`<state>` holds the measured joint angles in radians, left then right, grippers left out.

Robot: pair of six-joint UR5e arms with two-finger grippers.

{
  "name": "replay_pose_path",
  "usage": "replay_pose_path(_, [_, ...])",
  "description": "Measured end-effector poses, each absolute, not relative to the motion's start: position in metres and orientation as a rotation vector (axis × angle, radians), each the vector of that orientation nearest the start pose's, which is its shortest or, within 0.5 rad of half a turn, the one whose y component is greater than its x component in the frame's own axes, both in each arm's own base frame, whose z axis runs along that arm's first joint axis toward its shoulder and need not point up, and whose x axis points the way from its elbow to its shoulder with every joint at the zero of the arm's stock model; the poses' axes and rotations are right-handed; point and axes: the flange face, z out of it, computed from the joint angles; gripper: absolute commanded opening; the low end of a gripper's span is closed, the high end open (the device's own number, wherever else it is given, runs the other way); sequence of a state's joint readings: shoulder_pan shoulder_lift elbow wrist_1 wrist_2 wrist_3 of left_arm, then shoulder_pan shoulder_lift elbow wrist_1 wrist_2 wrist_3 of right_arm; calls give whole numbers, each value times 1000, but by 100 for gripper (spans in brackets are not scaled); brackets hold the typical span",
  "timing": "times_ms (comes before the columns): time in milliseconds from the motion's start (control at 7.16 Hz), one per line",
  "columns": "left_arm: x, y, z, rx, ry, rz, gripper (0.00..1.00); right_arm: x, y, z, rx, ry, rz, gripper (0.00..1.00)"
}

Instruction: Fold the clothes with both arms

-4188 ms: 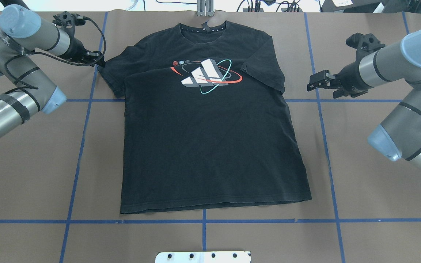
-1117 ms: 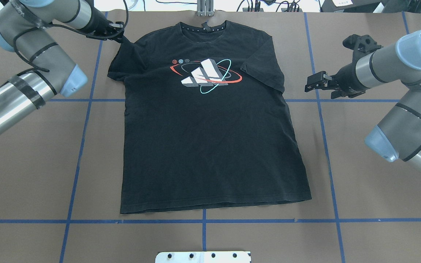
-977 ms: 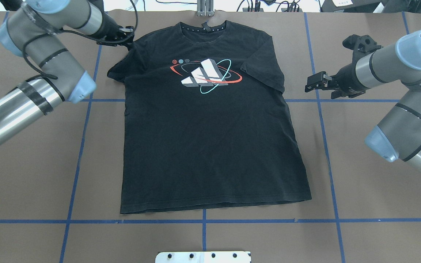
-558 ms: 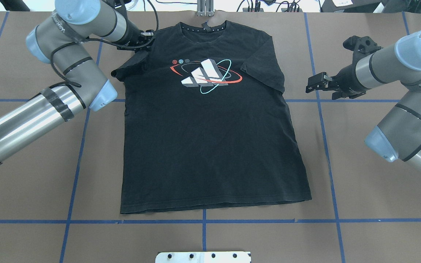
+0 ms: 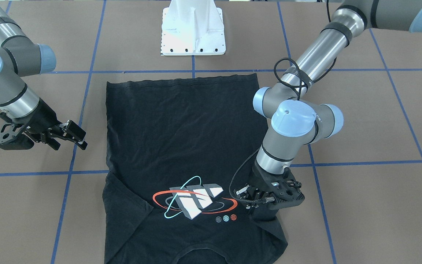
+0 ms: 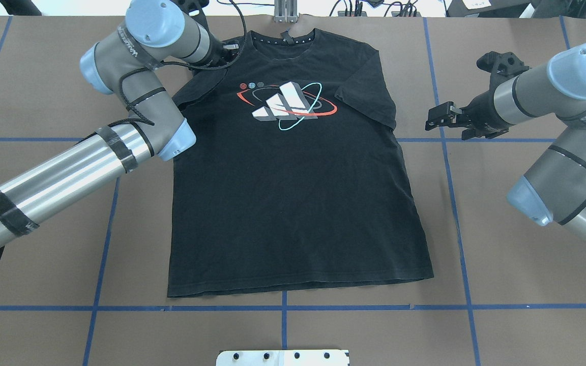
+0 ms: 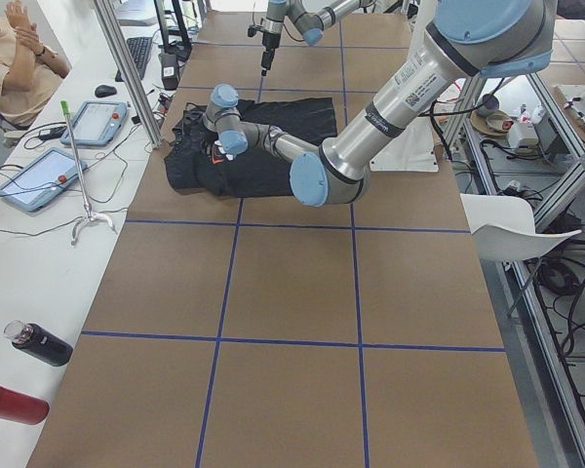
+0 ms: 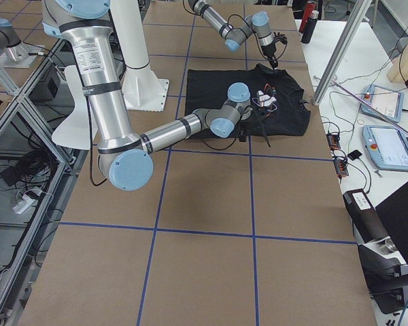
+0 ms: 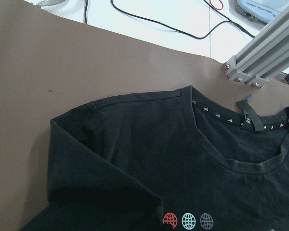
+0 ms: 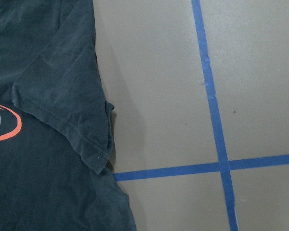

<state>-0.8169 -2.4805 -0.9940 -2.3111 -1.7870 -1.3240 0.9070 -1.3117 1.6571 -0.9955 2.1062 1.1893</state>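
Observation:
The black T-shirt (image 6: 293, 203) lies flat, print (image 6: 285, 105) up, collar at the far edge. My left gripper (image 6: 220, 52) is shut on the shirt's left sleeve and holds it raised over the left shoulder, next to the collar; it also shows in the front-facing view (image 5: 258, 208). The sleeve is doubled inward in the left wrist view (image 9: 101, 192). My right gripper (image 6: 431, 118) is open and empty, off the cloth beside the right sleeve (image 10: 62, 96), a little above the table (image 6: 501, 284).
Blue tape lines (image 6: 453, 203) grid the brown table. The white pedestal base (image 5: 193, 29) stands at the near edge behind the hem. An aluminium post (image 6: 285, 10) and cables stand past the collar. Tablets and bottles lie on the side bench (image 7: 39, 180).
My left gripper has carried the left sleeve rightward, from out beside the shirt to over the shoulder near the collar. The right arm has barely moved.

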Motion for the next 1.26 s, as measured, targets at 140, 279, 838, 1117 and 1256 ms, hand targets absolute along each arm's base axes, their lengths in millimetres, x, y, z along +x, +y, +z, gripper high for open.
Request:
replay_pose_path(140, [500,-688,251,383,1029,-417,0,-310,-529,416,138,-1012,233,100])
replay_pose_path(279, [507,-686,249,379,1035,-430,63,-312,-530,417,135,-1009,233,100])
replay_pose_path(838, [510,-662,249,388,1065,-418,90,-325,-532,392,110,-1040,310,100])
replay_pose_path(1117, [476,-621,255,399,1131,-385,92,-355,-503,362,55,-1078,450,100])
replay_pose_path(1256, [459,-599,255,389,1171,-356,92,-373,-477,354,23,-1081,510,100])
